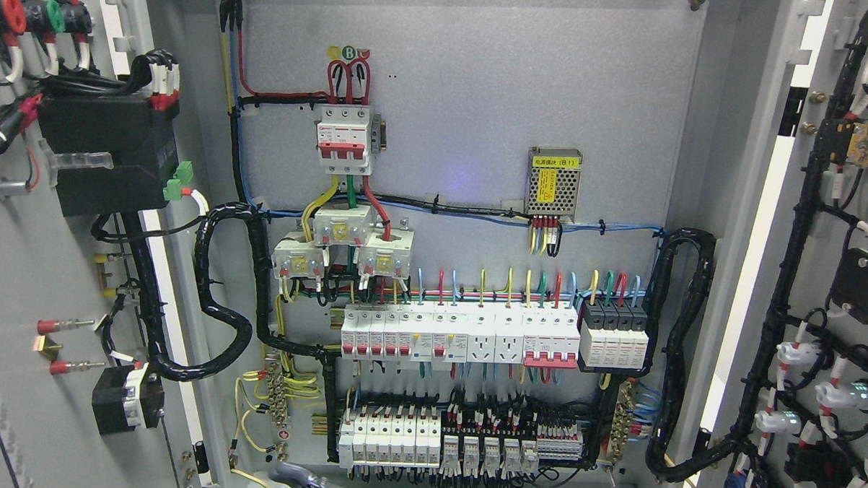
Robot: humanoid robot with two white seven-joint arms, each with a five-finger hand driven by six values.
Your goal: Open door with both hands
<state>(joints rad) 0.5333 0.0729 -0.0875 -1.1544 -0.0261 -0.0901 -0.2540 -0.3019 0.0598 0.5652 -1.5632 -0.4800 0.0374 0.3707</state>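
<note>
Both cabinet doors stand swung wide open. The left door (21, 273) shows its inner face at the picture's left, carrying a black box, wire looms and indicator backs. The right door (774, 234) fills the right edge, its inner face lined with black cable and lamp backs. Between them the grey back panel (482, 94) lies exposed. A small grey rounded part of my left hand (299, 479) pokes up at the bottom edge, left of the middle, below the lower terminal row and touching neither door. The right hand is out of view.
On the panel are a red-and-white main breaker (345, 140), a mesh-cased power supply (553, 182), a row of breakers and sockets (474, 336) and a lower terminal row (463, 444). Thick black cable looms (223, 287) hang from each door hinge side into the cabinet.
</note>
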